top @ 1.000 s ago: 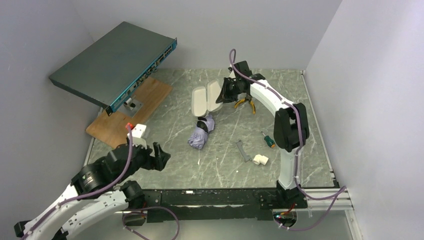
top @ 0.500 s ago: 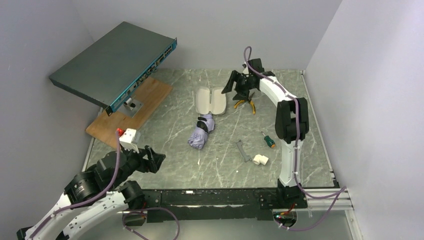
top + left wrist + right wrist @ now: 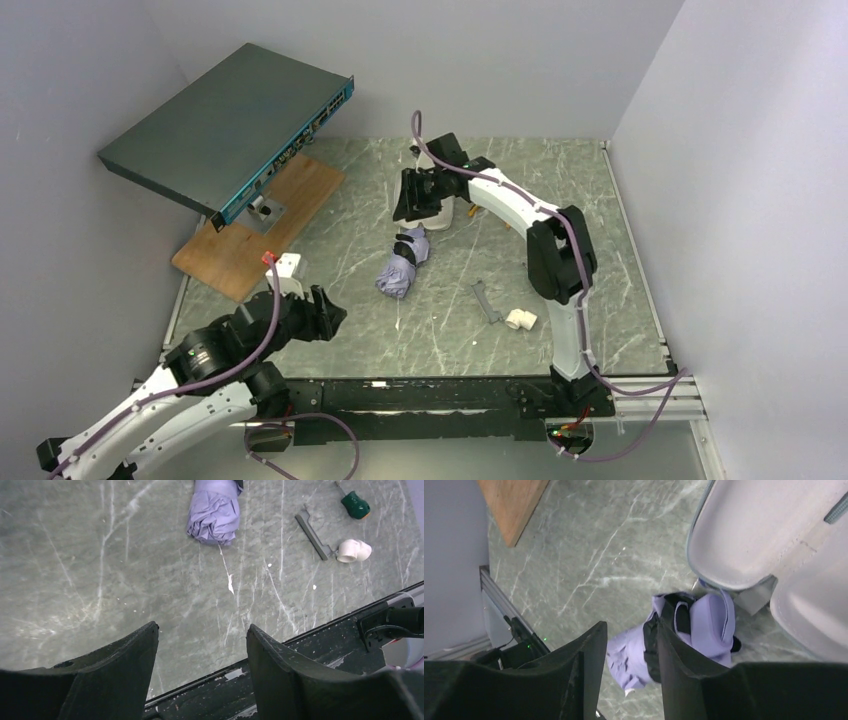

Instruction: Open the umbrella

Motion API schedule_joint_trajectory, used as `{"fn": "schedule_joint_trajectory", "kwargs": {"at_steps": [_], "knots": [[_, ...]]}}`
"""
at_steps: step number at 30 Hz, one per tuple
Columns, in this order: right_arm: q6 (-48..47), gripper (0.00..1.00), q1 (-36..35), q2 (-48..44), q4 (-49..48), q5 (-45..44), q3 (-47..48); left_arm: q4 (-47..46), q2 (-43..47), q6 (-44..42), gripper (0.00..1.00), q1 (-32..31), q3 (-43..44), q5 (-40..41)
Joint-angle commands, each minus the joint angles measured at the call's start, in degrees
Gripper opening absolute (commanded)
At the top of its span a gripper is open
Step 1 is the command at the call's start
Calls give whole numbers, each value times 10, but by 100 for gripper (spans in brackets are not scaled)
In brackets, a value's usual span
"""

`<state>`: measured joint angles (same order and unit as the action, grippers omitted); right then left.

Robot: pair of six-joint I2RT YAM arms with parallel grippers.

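- Table (image 3: 600,300): the umbrella (image 3: 402,264) lies at the middle, a folded bundle, not opened.
- Open case (image 3: 744,535) just beyond its far end.
- Right gripper (image 3: 629,630) hovers over that end, fingers spread, gripping nothing.
- Left gripper (image 3: 200,630) near-left, well apart, spread, empty.
- All the opening is left to do.

One umbrella (image 3: 402,266), one case (image 3: 749,530), one screwdriver (image 3: 355,504).

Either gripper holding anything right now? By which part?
Nothing held. Left gripper and right gripper both stand open and empty; the umbrella lies folded, untouched.
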<state>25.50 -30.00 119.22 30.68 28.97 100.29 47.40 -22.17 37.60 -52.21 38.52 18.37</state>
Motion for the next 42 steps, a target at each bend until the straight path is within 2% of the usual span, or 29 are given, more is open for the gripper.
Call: {"fn": "schedule_joint_trajectory", "kwargs": {"at_steps": [1,7,14,22,29,34,42], "knots": [[10,43,10,44,-9,-20,45,-82,7,68,68,2,-47,-34],[5,43,7,56,-2,-50,2,-110,-3,91,66,1,-71,-45],[-14,46,-11,17,22,-69,-80,-131,-21,89,66,1,-69,-39],[7,49,-66,-109,22,-81,-251,-142,-40,96,65,1,-70,-33],[50,54,-162,-265,-26,-28,-392,-159,-49,106,63,1,-85,-25],[22,59,-159,-295,34,-135,-373,-182,-63,132,58,1,-108,-39],[-5,60,-155,-224,13,-127,-266,-221,-53,194,51,1,-164,-55]]}}
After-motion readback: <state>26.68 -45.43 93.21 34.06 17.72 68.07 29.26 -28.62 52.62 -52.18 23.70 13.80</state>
